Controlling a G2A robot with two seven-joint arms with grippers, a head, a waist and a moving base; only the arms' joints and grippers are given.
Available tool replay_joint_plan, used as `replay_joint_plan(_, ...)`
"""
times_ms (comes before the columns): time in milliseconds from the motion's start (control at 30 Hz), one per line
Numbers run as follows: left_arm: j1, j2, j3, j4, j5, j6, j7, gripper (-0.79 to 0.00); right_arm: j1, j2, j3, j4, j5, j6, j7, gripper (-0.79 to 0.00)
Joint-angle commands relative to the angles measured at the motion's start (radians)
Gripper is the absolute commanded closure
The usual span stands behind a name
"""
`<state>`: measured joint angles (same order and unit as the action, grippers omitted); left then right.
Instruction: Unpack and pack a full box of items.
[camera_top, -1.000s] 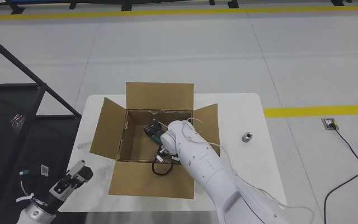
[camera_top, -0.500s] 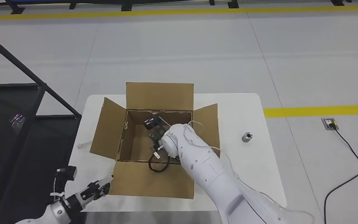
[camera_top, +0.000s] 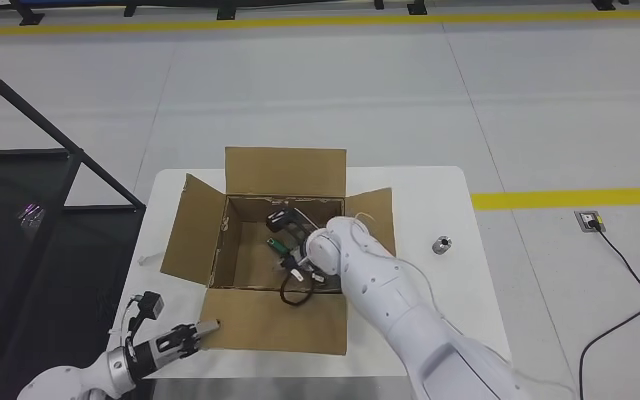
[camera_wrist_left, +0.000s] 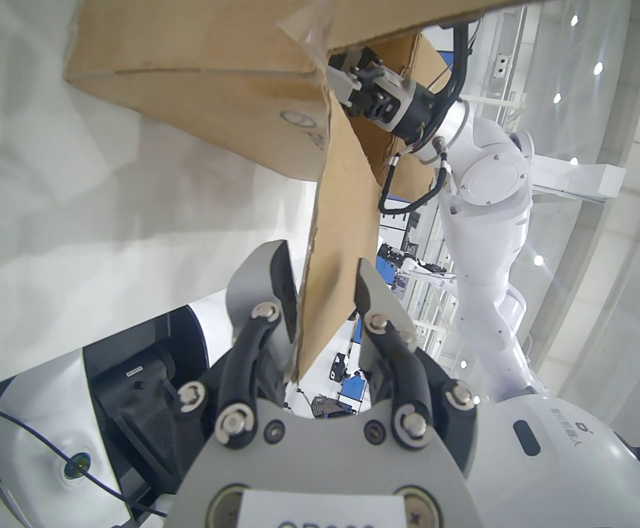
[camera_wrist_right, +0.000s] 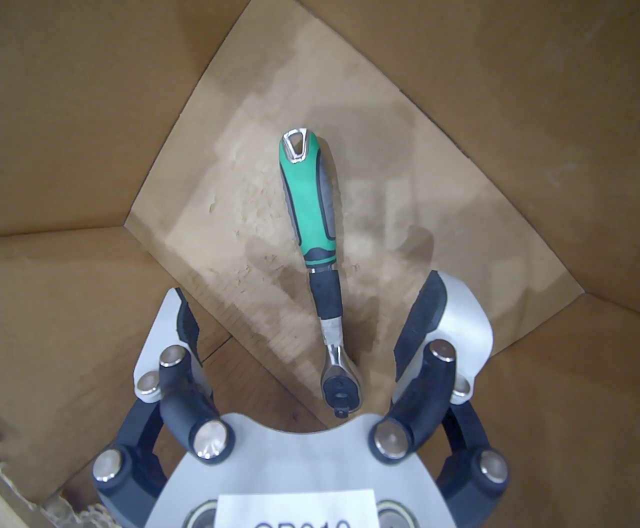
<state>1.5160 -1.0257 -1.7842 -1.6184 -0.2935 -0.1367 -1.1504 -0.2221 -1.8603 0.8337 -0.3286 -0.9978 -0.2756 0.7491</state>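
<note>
**Left arm comes up to the box flap — ratchet next to come out**

Swinging in from off the near-left corner of the box, the left hand has come up to the near flap. The cardboard edge now runs right into it, though I cannot tell whether it is actually pinching the flap. Inside the box, the right arm has shifted a little toward the right wall.

The right hand hangs within the box walls, spread wide, straight above the ratchet. That tool lies flat on the box floor, drive head under the hand and green handle stretching away. A small metal socket sits on the worktop, well to the right of the box.

This looks to me like the unpacking half, with the ratchet the piece in hand. The next move calls for a straight drop — the hand astride the slim shank — then a firm close and a lift clear of the walls. Meanwhile the left arm steadies the box.
</note>
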Motion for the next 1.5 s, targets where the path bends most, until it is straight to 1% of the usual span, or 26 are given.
replay_joint_plan(0,-0.002,0.003,-0.003,0.011,-0.009,-0.007,-0.018,0.0,0.0,0.007,0.006,-0.004,0.003,-0.02,0.025,-0.785)
replay_joint_plan(267,-0.01,0.017,-0.009,0.04,-0.01,-0.037,-0.115,0.0,-0.004,0.017,0.006,-0.04,-0.002,-0.055,0.141,-0.785)
replay_joint_plan(500,0.002,0.028,0.001,0.032,0.008,-0.096,-0.183,0.0,-0.015,0.0,-0.03,-0.063,-0.026,-0.049,0.227,-0.785)
replay_joint_plan(700,0.008,0.037,0.003,0.032,0.024,-0.134,-0.22,0.0,-0.015,-0.023,-0.061,-0.051,-0.044,-0.031,0.249,-0.785)
replay_joint_plan(867,0.009,0.044,0.008,0.032,0.036,-0.159,-0.241,0.0,-0.016,-0.048,-0.096,-0.03,-0.081,0.036,0.251,-0.785)
replay_joint_plan(967,0.014,0.049,0.007,0.034,0.042,-0.181,-0.257,0.0,-0.015,-0.061,-0.106,-0.01,-0.082,0.043,0.245,-0.785)
replay_joint_plan(1000,0.015,0.051,0.008,0.035,0.048,-0.187,-0.264,0.0,-0.014,-0.064,-0.108,-0.003,-0.082,0.04,0.241,-0.736)
replay_joint_plan(1033,0.016,0.053,0.009,0.035,0.053,-0.192,-0.27,0.0,-0.013,-0.068,-0.11,0.005,-0.08,0.034,0.24,-0.631)
replay_joint_plan(1067,0.016,0.054,0.009,0.037,0.056,-0.197,-0.274,0.0,-0.011,-0.071,-0.112,0.013,-0.08,0.031,0.237,-0.616)
replay_joint_plan(1133,0.018,0.057,0.012,0.036,0.065,-0.21,-0.284,0.0,-0.008,-0.077,-0.114,0.028,-0.076,0.023,0.233,-0.64)
replay_joint_plan(1200,0.019,0.06,0.014,0.038,0.069,-0.217,-0.282,0.0,-0.005,-0.083,-0.116,0.041,-0.074,0.015,0.233,-0.643)
replay_joint_plan(1233,0.02,0.061,0.015,0.039,0.069,-0.218,-0.281,0.0,-0.004,-0.086,-0.117,0.048,-0.072,0.013,0.233,-0.628)
replay_joint_plan(1367,0.022,0.066,0.018,0.034,0.072,-0.227,-0.284,0.0,0.0,-0.096,-0.121,0.072,-0.07,0.012,0.228,-0.545)
replay_joint_plan(1433,0.024,0.069,0.019,0.033,0.071,-0.231,-0.282,0.0,0.002,-0.101,-0.123,0.08,-0.069,0.01,0.229,-0.431)
replay_joint_plan(1467,0.025,0.07,0.02,0.033,0.073,-0.231,-0.28,0.0,0.003,-0.103,-0.124,0.083,-0.069,0.007,0.232,-0.409)
